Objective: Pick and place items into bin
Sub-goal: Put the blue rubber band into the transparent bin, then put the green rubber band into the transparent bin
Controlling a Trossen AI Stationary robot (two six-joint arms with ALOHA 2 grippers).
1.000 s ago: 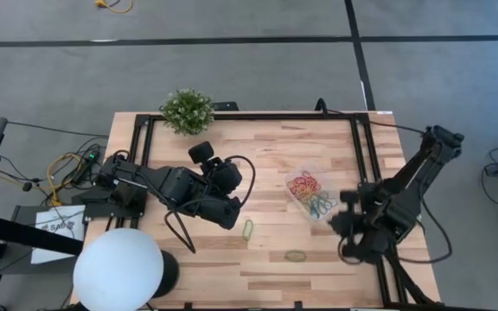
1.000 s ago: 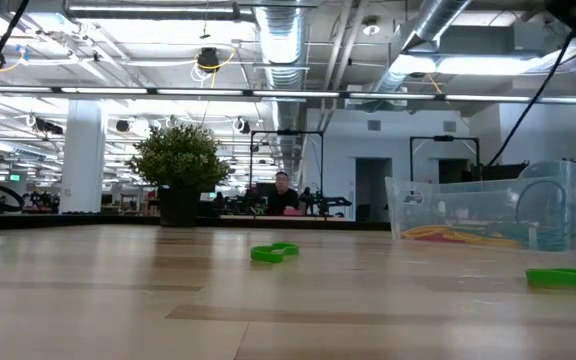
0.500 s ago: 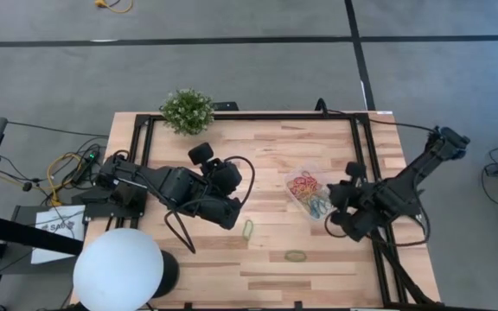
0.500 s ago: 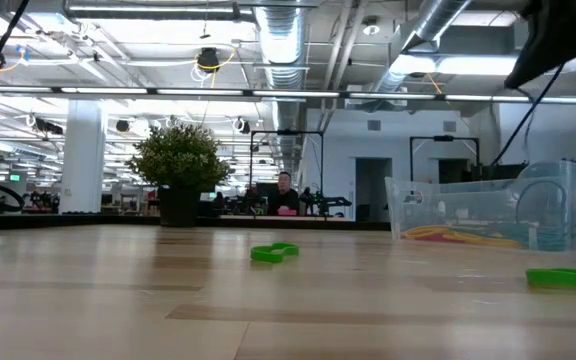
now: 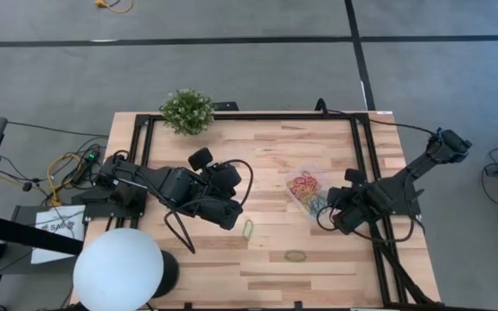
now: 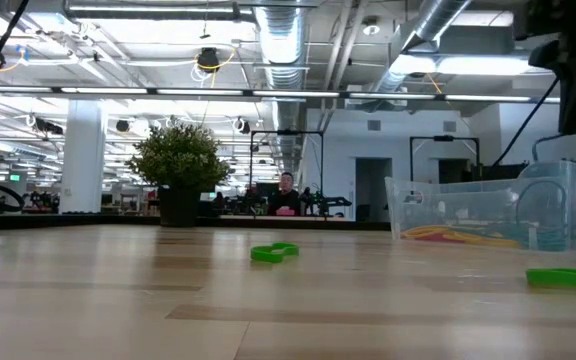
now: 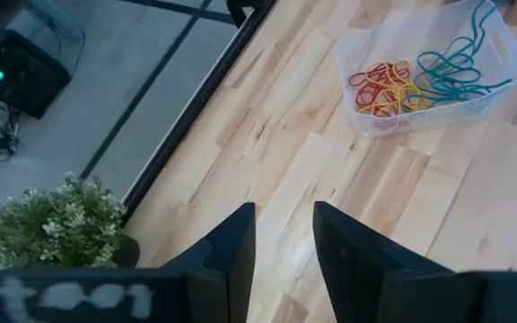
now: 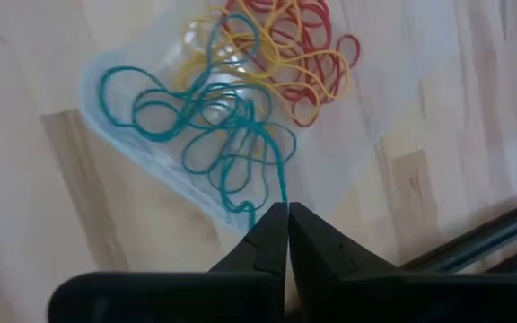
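Note:
The clear bin [image 5: 308, 193] stands right of the table's middle, holding red, yellow and teal rubber bands [image 7: 393, 81]. My right gripper [image 5: 327, 210] hangs over the bin's near right corner, pointing steeply down, shut on a teal band [image 8: 240, 152]. Two green bands lie flat on the wood, one [image 5: 248, 229] near the middle, one [image 5: 296, 256] nearer the front edge. My left gripper [image 7: 284, 224] waits at the left above the table, open and with nothing between its fingers, pointing toward the bin [image 7: 429, 72]. My right gripper pinches one strand of the teal band [image 8: 282, 196] at the very ends of its two fingers. The fingers come from above, slanting down. The band hangs below them, slack, its loops lying in the bin among the other teal bands.
A small potted plant [image 5: 187, 111] stands at the far left corner. Black frame rails [image 5: 366, 164] run along the table's left, far and right sides. A white lamp dome [image 5: 118, 268] sits at the near left. Bare wood lies between the bin and the front edge.
My right gripper has moved from beside the bin toward the table's far side, sinking a little and tipping steeper, and now hangs over the bin's near right corner. The green bands and the bin have stayed put.

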